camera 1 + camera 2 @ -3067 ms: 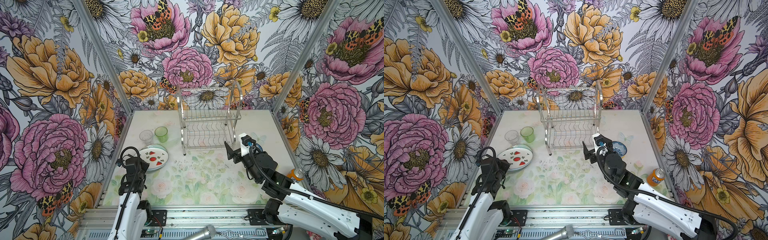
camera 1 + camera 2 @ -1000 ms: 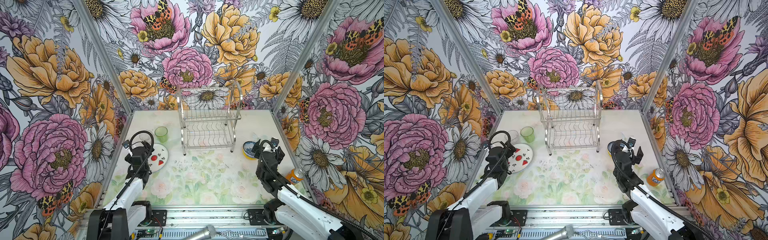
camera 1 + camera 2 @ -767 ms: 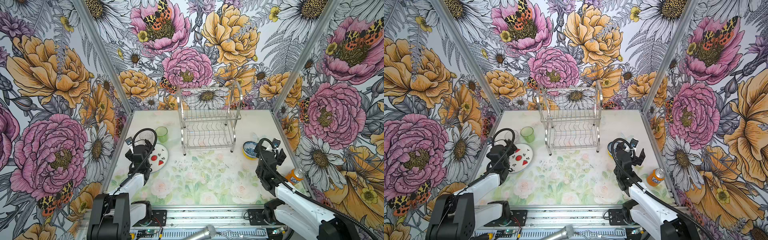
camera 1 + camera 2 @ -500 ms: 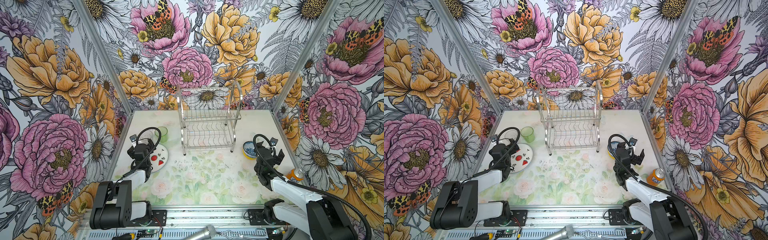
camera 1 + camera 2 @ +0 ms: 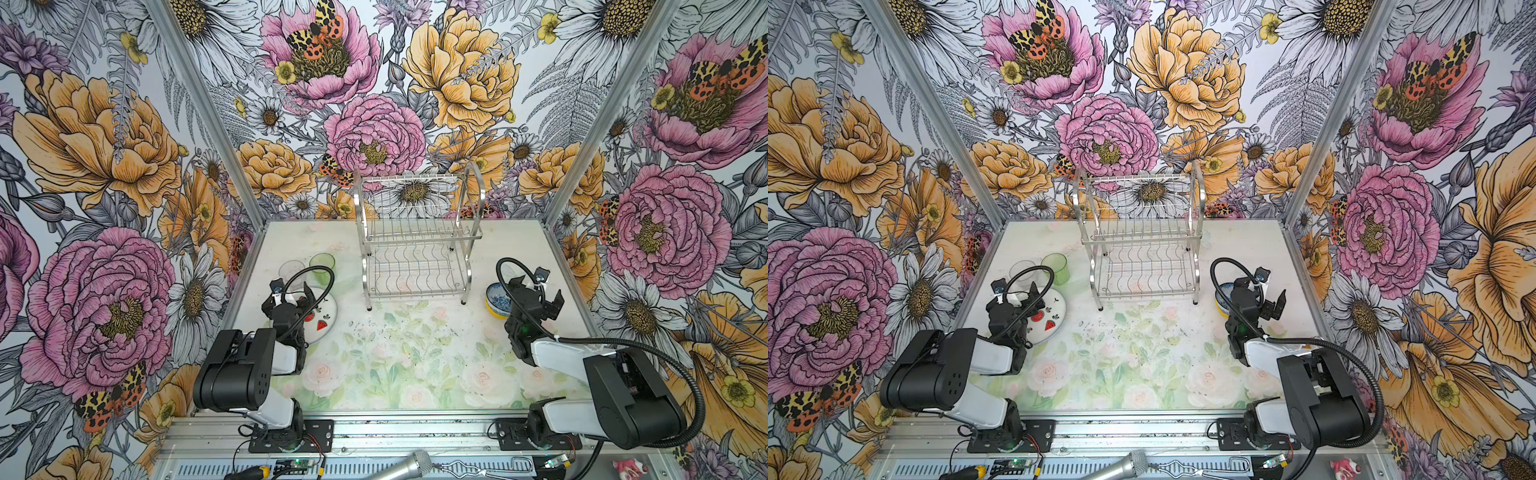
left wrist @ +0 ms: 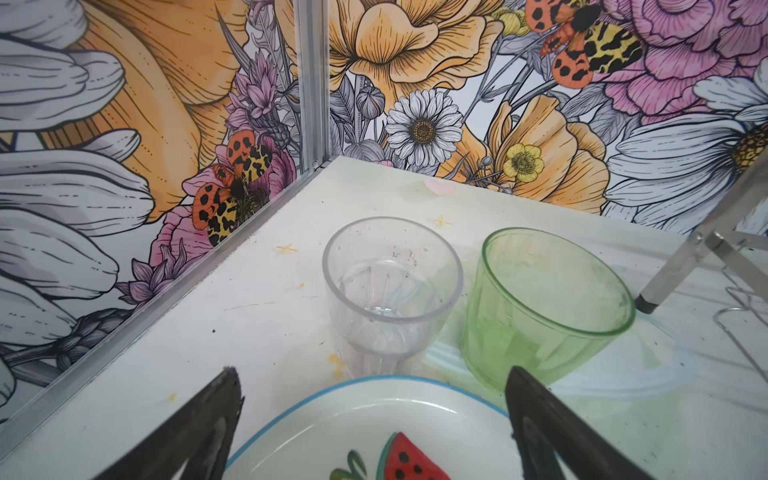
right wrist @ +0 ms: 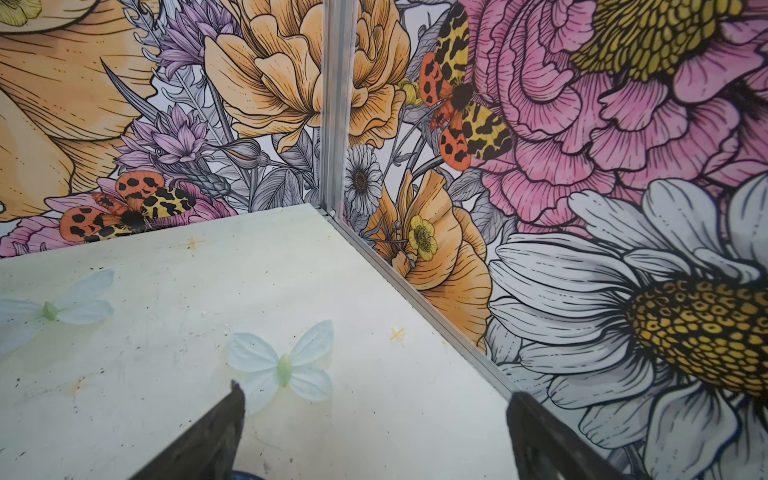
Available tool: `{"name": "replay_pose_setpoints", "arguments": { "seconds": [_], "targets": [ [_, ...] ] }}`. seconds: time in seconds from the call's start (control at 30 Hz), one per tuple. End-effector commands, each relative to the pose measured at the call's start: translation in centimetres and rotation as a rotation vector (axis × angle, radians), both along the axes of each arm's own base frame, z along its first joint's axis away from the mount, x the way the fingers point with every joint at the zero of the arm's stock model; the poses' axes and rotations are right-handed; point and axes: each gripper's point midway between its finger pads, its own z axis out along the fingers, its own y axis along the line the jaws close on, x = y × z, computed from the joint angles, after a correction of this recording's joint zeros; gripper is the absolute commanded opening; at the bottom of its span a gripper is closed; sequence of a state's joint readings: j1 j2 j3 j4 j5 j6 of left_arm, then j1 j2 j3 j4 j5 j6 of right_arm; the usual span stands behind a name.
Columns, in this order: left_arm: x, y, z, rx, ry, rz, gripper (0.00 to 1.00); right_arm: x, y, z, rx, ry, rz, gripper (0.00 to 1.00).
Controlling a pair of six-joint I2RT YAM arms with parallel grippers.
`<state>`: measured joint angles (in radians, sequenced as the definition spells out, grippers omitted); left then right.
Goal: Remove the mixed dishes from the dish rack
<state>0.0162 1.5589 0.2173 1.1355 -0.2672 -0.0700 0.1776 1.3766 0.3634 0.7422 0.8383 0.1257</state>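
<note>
The dish rack (image 5: 417, 245) stood at the middle of the worktop's (image 5: 395, 357) far edge, both wire tiers bare in both top views. The dishes sat on the worktop to either side of it. Toward the far left corner a clear glass (image 6: 390, 291) and a green tumbler (image 6: 540, 303) stood upright just beside each other. The glass was closer to the left edge, and the tumbler stood between the glass and one leg (image 6: 665, 274) of the rack. Just nearer than these two, along the left edge, lay a white plate (image 5: 326, 322) with a blue rim and watermelon slices printed on it. Whether other plates lay beneath it could not be told. Near the right edge, about level with the rack's front legs, a blue-and-white bowl (image 5: 496, 293) sat inside a yellow bowl (image 5: 493, 311).

The left hand (image 5: 291, 296) hung over the far part of the plate, pointing at the glass and tumbler. Its jaws were spread wide and grasped nothing. The wrist view showed the two black fingers (image 6: 195, 432) well apart with the plate's rim between them. The right hand (image 5: 1260, 297) hung just beside the bowls, on the side toward the right edge, pointing at the far right corner. It too was released, jaws wide apart and empty, over bare worktop printed with pale butterflies (image 7: 282, 365).
</note>
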Motion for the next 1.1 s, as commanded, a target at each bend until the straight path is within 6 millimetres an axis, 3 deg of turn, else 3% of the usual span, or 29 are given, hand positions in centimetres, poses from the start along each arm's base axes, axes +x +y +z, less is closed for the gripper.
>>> {"name": "replay_pose_setpoints", "arguments": {
  "seconds": [0.0, 0.27, 0.6, 0.87, 1.07],
  "targets": [
    [0.7, -1.1, 2.6, 0.026, -0.092, -0.057, 0.99, 1.5, 0.3, 0.8, 0.001, -0.036, 0.028, 0.99],
    [3.2, -2.1, 1.7, 0.041, 0.013, -0.11, 0.99, 3.5, 1.6, -0.8, -0.006, 0.033, 0.122, 0.99],
    [3.4, -2.1, 1.7, 0.041, 0.024, -0.11, 0.99, 4.8, 4.3, -1.6, 0.015, 0.069, 0.35, 0.99],
    [3.4, -2.0, 1.6, 0.041, 0.026, -0.108, 0.99, 5.1, 5.2, -3.3, 0.12, 0.043, 0.55, 1.0],
    [3.4, -1.9, 1.6, 0.04, 0.028, -0.095, 0.99, 5.2, 4.9, -3.3, 0.121, 0.043, 0.53, 0.99]
  ]
}}
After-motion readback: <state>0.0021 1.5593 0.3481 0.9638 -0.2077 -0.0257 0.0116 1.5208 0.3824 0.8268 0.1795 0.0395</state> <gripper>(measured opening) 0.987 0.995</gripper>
